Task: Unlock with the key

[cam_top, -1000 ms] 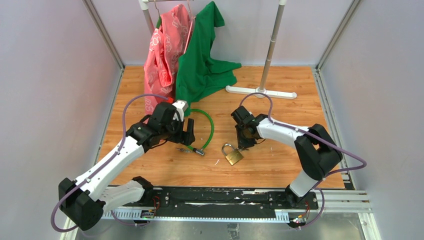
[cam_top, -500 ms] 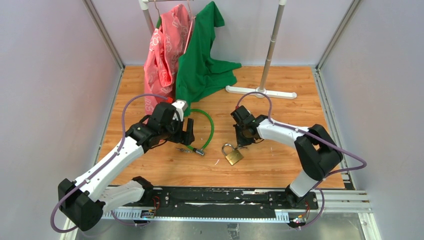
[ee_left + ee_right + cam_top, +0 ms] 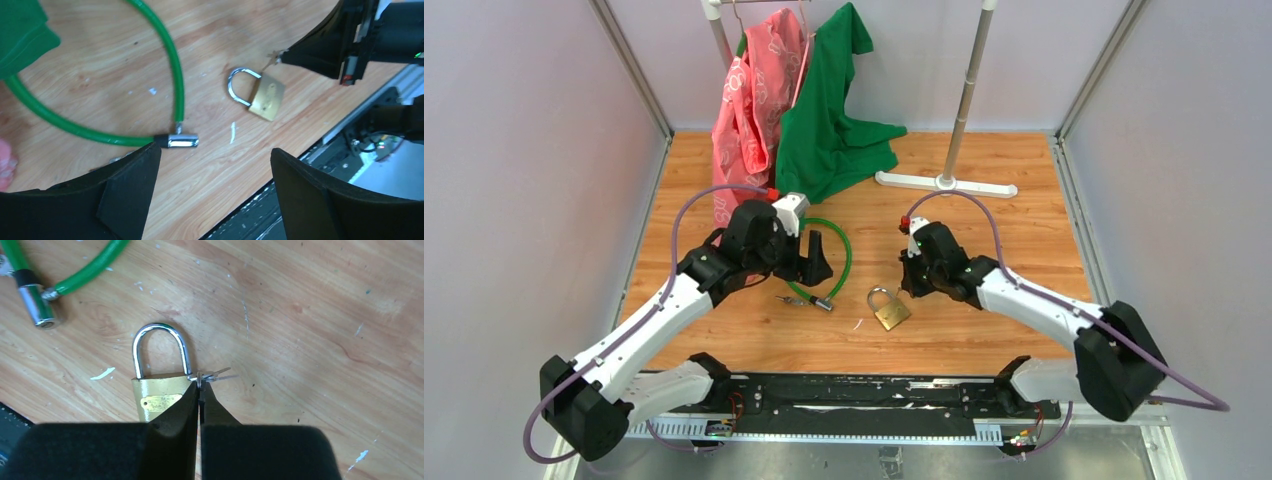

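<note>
Since the left claw (image 3: 215, 153) hangs with its fingers spread wide and nothing between them, I'd say the pick-up on that side is not yet made. Near it the tiny, thin, silvery metal key (image 3: 785, 298) lies flat on the wooden table (image 3: 984, 230), just beside the chrome barrel end (image 3: 181, 141) of the looped green cable lock (image 3: 175, 80). A key that small and flat wants a straight descent, with the fingers astride its head. They should close slowly so it doesn't skate away, leaving the blade free for the barrel's keyhole. Further right the brass padlock with its steel shackle (image 3: 159, 401) lies flat. At its upper right corner the right claw (image 3: 200, 390) is pressed together, pinching a small bunch of silvery keys (image 3: 214, 375) at its very tips. I'd keep that bunch well away from the cable lock, as it looks to suit the padlock instead
</note>
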`<act>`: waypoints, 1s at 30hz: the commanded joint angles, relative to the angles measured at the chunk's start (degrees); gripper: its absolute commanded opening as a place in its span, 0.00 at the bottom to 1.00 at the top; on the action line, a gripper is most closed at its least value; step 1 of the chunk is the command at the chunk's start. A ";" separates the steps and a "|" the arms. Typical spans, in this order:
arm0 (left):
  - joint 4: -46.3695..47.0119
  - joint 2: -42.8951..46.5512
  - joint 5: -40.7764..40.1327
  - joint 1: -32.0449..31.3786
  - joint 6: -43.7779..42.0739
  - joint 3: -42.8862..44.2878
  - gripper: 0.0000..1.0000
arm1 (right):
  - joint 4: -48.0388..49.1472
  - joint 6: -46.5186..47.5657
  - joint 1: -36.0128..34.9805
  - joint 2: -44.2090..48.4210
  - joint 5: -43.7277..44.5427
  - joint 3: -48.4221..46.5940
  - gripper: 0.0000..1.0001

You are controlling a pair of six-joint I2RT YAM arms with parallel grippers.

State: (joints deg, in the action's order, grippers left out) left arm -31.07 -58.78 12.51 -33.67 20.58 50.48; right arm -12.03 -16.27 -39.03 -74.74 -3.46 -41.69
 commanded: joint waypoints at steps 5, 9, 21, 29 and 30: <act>14.20 -1.63 8.73 -1.36 3.78 -1.64 0.83 | 9.30 5.66 -0.76 10.84 -6.01 5.12 0.00; 19.11 -3.14 10.41 -2.53 3.17 -2.51 0.80 | 12.34 5.70 -0.74 15.24 -10.22 6.23 0.00; 36.97 -4.68 9.13 -12.89 -4.23 -7.83 0.72 | 12.24 3.54 -0.72 25.93 -23.79 5.02 0.00; 51.95 1.44 11.55 -15.64 -8.16 -17.77 0.51 | 6.89 1.24 -0.78 31.77 -33.14 2.14 0.00; 52.56 2.07 11.94 -16.16 -9.11 -18.27 0.50 | 6.60 0.84 -0.79 32.25 -34.09 1.81 0.00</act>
State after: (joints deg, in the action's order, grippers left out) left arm 12.56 -59.72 22.85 -47.90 16.12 34.44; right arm -2.70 -13.47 -39.03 -44.53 -30.57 -37.15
